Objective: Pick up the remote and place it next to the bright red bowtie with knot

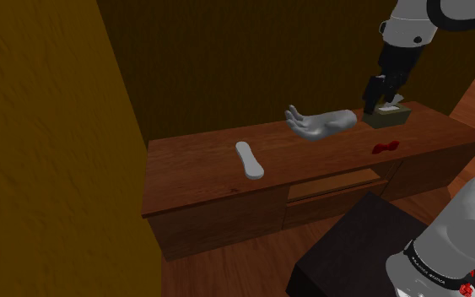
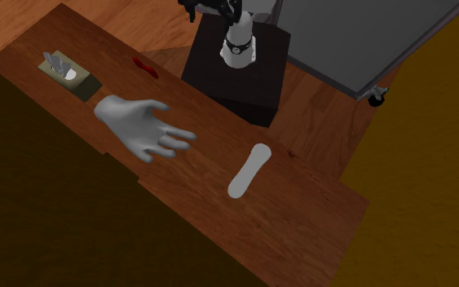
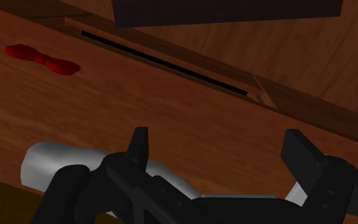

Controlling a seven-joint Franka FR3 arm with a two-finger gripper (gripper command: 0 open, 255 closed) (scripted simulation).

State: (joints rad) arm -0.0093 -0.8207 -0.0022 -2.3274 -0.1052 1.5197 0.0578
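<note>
Against a dark ochre wall (image 1: 50, 126), a long wooden cabinet (image 1: 202, 173) (image 2: 301, 204) (image 3: 171, 108) stands on a wood floor, and its top carries 4 things. The black stand (image 1: 353, 245) (image 2: 244, 73) sits in front of it, at the shoulder view's lower right. From it the white arm (image 1: 467, 224) rises and comes back in at that view's upper right corner, reaching down toward the cabinet.

The gripper (image 1: 374, 105) (image 3: 219, 143) hangs in the air high above the cabinet's middle, by the model hand's front side. Its 2 black fingers (image 3: 139, 141) stand well apart with nothing between them, so it holds nothing.

The largest thing on the top is a pale grey model hand (image 1: 320, 123) (image 2: 138, 126) (image 3: 50, 162), lying flat with its fingers pointing toward the shoulder view's left. Just beside its wrist stands an olive tissue box (image 1: 389, 116) (image 2: 68, 75) with a white tissue sticking up.

The remote (image 1: 250, 159) (image 2: 249, 169), a slim light grey bar with rounded ends, lies flat on the top toward the shoulder view's left. It is clear of the model hand and well apart from the gripper.

The red bowtie (image 1: 385, 148) (image 2: 146, 67) (image 3: 42, 58) lies near the cabinet's front edge, near the tissue box and far from the remote.
</note>
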